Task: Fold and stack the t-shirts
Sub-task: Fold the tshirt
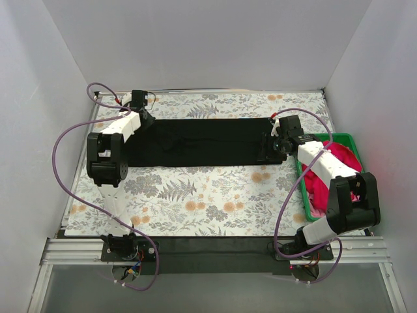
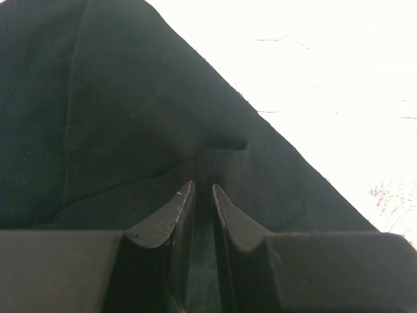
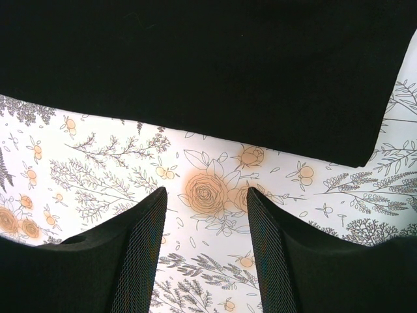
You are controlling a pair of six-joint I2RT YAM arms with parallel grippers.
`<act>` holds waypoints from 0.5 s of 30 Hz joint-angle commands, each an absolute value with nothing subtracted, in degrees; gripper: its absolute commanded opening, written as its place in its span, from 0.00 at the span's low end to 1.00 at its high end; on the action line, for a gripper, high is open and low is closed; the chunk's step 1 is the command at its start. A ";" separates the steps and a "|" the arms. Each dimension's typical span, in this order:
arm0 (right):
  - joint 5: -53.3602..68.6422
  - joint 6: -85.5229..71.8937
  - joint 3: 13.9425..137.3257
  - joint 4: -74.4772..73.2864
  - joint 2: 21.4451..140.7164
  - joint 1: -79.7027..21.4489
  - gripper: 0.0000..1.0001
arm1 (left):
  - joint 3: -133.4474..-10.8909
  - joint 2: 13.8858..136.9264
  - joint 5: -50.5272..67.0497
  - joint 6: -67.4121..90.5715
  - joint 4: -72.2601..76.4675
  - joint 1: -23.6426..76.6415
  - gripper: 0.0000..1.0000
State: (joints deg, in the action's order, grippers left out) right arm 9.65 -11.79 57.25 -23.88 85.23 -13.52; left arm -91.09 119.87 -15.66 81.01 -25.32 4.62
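Cloth dominated the overhead view: the black shirt (image 1: 202, 142) lay flat as a long, narrow band across the far half of the table, running from about 10 o'clock to 2 o'clock on the flowered tablecloth (image 1: 195, 195).

The left claw (image 1: 142, 116) sat at the 10 o'clock end of that band, right on its corner. In its own wrist camera the left claw (image 2: 202, 186) had its two fingers (image 2: 172, 218) drawn almost together, with only a thin slit between them. The black shirt (image 2: 98, 98) filled the space under and ahead of the tips, and a small pucker of the fabric stood up at 12 o'clock from them. It was not yet closed on that cloth. The table beyond was washed out to white at 2 o'clock.

The right claw (image 1: 276, 145) was at the band's other end, near 2 o'clock. Seen from its wrist, the right claw (image 3: 205, 190) was released, its fingers (image 3: 146, 254) standing well apart over bare tablecloth (image 3: 98, 163) and gripping nothing. The black shirt (image 3: 195, 65) had its straight edge beyond the tips at 12 o'clock, apart from them.

At 3 o'clock a green crate (image 1: 339, 137) stood on the table's edge. The red shirt (image 1: 320, 189) lay bunched inside it, partly hidden by the right arm.
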 commanded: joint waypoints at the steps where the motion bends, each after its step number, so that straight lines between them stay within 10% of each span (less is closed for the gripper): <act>1: 10.46 -11.78 57.39 -23.20 84.73 -13.71 0.50 | -90.88 119.09 -15.98 80.86 -23.73 4.92 0.18; 15: 10.46 -11.95 56.51 -23.20 84.90 -13.71 0.50 | -91.76 122.43 -10.55 75.06 -18.98 3.69 0.28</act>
